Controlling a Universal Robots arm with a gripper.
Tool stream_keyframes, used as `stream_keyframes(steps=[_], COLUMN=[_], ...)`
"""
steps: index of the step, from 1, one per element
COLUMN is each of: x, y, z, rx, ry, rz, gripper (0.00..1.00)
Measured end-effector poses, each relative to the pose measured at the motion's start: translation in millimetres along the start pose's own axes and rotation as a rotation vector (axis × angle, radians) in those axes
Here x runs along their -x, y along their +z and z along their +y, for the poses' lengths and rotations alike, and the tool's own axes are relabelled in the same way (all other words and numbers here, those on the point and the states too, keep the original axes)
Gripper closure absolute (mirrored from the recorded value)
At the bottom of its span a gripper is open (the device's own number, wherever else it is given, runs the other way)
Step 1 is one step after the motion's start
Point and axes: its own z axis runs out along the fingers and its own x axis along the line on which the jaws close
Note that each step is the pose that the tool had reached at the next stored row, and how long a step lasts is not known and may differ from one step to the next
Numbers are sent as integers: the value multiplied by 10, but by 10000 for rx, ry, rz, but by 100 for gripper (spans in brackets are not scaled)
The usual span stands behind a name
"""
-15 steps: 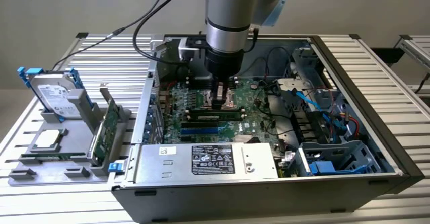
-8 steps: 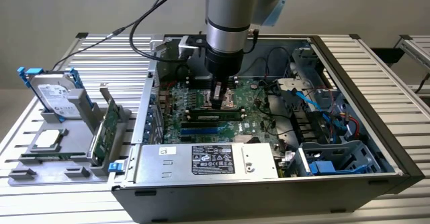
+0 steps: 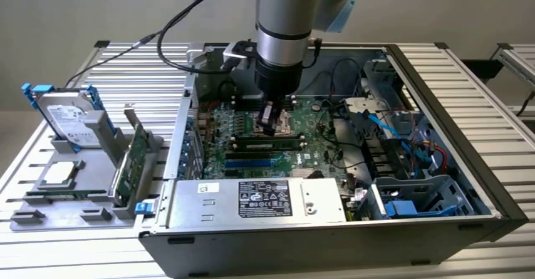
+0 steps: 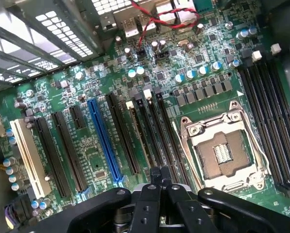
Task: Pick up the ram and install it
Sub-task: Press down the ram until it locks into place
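In the exterior view, the arm reaches down into the open computer case (image 3: 435,103) on the desk (image 3: 84,247). The pincer (image 3: 269,127) hangs low over the motherboard (image 3: 250,122), beside the CPU socket (image 3: 289,123). The ram (image 3: 269,145) lies seated in a slot just in front of the pincer, toward the power supply (image 3: 259,200).

In the wrist view, the pincer (image 4: 160,180) has its fingers (image 4: 154,175) pressed together, holding nothing, right above the black slots (image 4: 154,131) next to the CPU socket (image 4: 222,155).
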Motion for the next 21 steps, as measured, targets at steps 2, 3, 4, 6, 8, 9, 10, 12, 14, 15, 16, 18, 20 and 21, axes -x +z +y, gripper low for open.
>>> stream_keyframes(steps=[2,3,4,6,8,9,10,12,14,15,16,18,20,21], x=[0,0,0,0,0,0,0,0,0,0,0,0,0,0], y=[0,0,0,0,0,0,0,0,0,0,0,0,0,0], z=[0,0,0,0,0,0,0,0,0,0,0,0,0,0], rx=[4,6,8,12,15,17,19,23,27,29,31,35,38,41], ry=[299,442,588,877,1174,1319,1465,1760,2058,2222,2370,2669,2973,3120], rz=[-16,-23,-31,-46,-61,-69,-76,-92,-107,-115,-123,-138,-154,-161], gripper=[89,89,89,89,89,89,89,89,89,89,89,89,89,89])
